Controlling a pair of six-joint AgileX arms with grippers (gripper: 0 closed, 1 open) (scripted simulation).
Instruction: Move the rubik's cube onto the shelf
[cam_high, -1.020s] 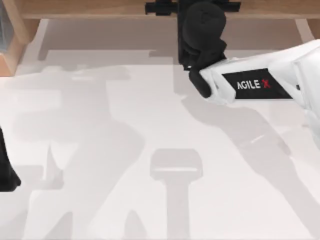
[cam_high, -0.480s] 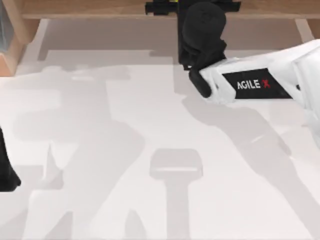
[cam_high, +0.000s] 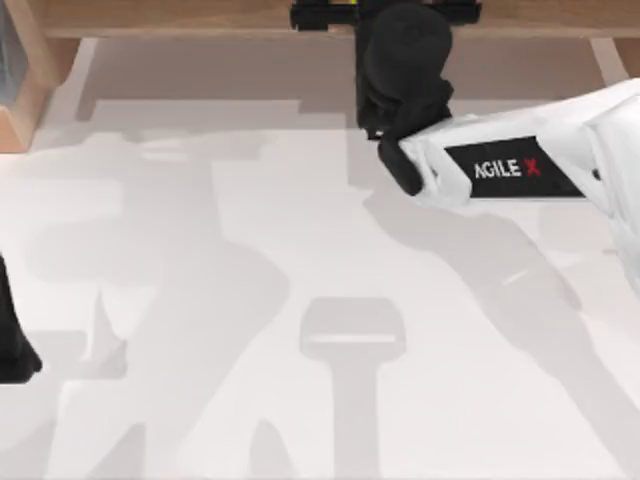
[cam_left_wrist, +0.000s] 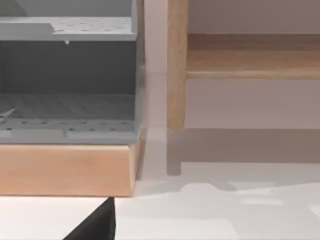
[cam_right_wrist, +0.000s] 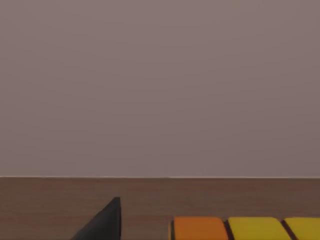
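Rubik's cube (cam_right_wrist: 247, 228): one orange and two yellow squares with dark grid lines, at the right wrist frame's lower right edge, on brown wood. Shelf (cam_high: 180, 16): long light-brown wooden board across the top frame's upper edge, wooden side support at upper left

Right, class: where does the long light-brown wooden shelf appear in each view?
Top view: the long light-brown wooden shelf runs along the top edge.
Left wrist view: its board and upright support stand beyond the white table.
Right wrist view: the brown wood surface behind the orange-and-yellow-squared rubik's cube.
Shared landmark: the white table, top and left wrist views.
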